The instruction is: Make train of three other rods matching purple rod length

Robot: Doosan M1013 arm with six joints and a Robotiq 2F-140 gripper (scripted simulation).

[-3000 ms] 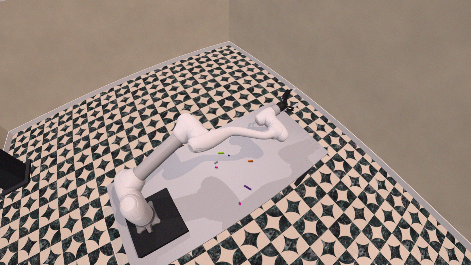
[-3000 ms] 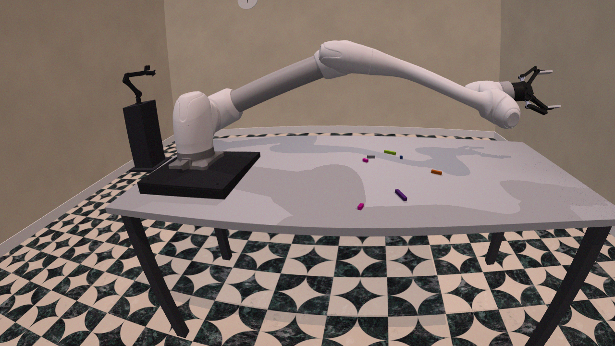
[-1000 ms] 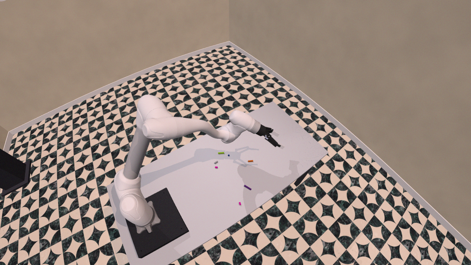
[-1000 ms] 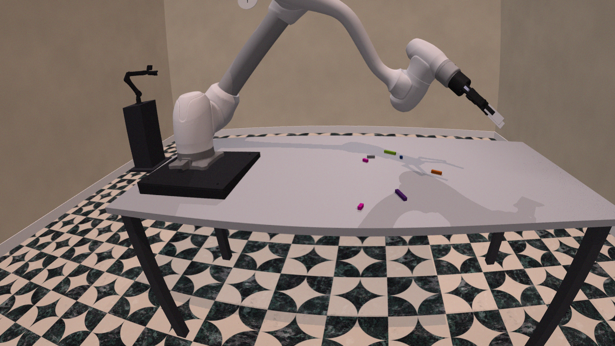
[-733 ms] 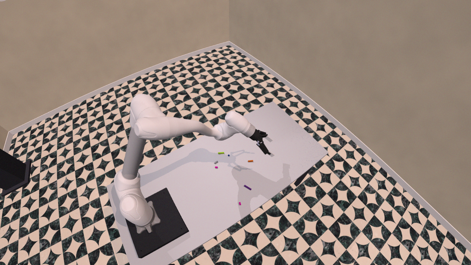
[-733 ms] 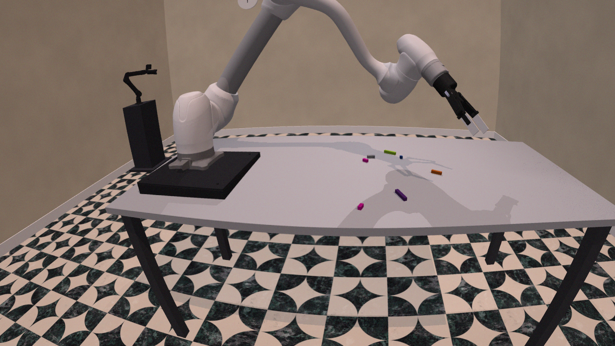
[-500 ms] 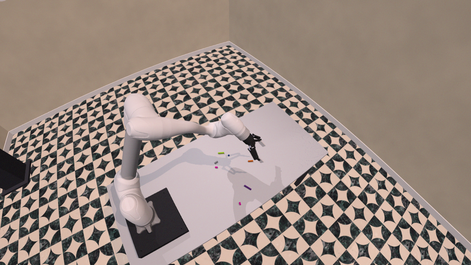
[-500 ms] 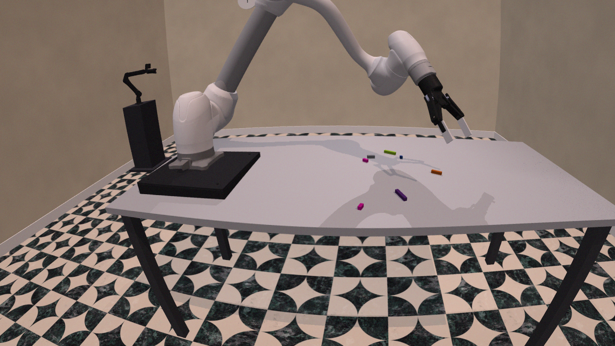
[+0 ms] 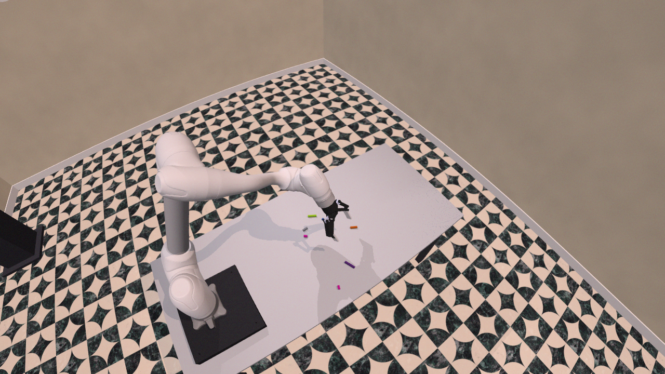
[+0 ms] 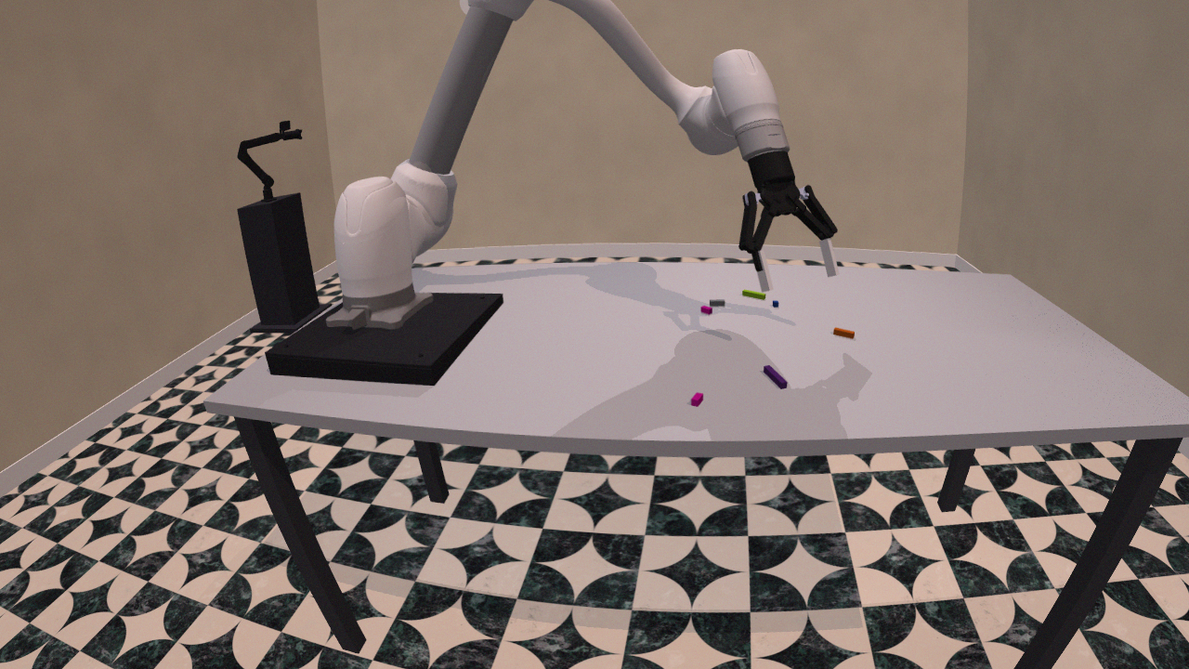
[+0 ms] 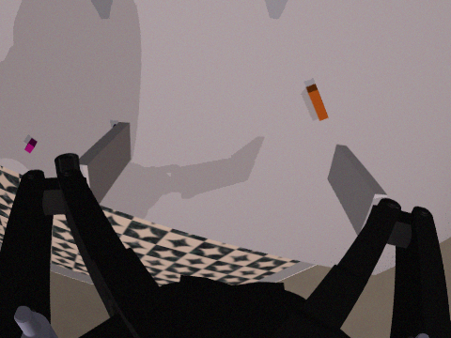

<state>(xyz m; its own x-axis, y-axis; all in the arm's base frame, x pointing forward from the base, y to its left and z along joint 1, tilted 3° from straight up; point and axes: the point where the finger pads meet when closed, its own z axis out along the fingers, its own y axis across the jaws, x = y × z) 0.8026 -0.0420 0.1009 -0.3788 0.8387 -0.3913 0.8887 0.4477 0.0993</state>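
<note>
Matte black open jaws [image 9: 339, 224] [image 10: 796, 268], patterned floor [image 9: 437, 320] [image 10: 698, 499] [image 11: 188, 249]

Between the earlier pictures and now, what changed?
The pincer swung from beyond the table's far right end back over the table, turning to point down. It is open; nothing was grasped or released. All visible rods stayed put.
</note>
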